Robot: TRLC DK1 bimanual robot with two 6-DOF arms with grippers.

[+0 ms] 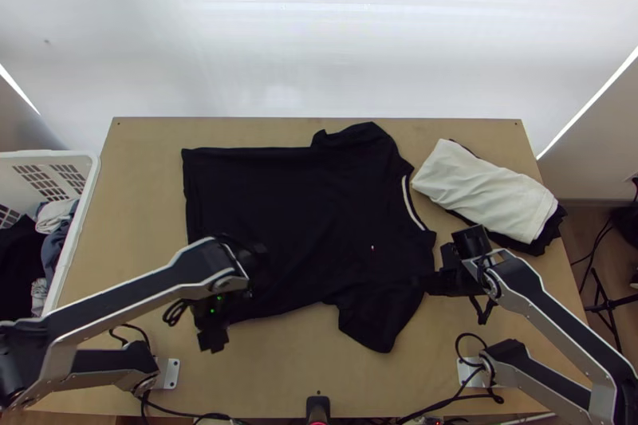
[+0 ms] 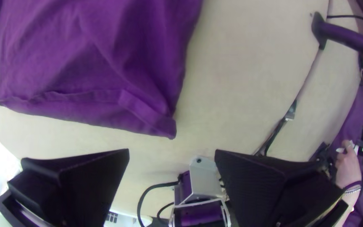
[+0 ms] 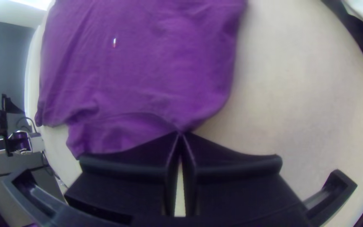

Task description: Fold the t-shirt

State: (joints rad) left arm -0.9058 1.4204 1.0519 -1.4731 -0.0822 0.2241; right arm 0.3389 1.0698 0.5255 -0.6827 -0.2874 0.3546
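The dark t-shirt [image 1: 279,202] lies spread on the table, its hem to the left, its white-trimmed neckline to the right and one sleeve towards each long table edge. My left gripper [image 1: 213,337] hangs beside the near hem corner. In the left wrist view the left gripper [image 2: 172,157] is open, with nothing between its fingers. At the near shoulder is my right gripper [image 1: 424,284]. In the right wrist view the right gripper [image 3: 180,133] is shut on the edge of the shirt [image 3: 156,88], beside the near sleeve, where creases converge.
Folded white cloth [image 1: 486,190] lies over dark cloth [image 1: 550,235] at the table's right. A white basket [image 1: 89,186] with clothes stands at the left edge. Bare tabletop [image 1: 295,353] shows between the shirt and the near edge.
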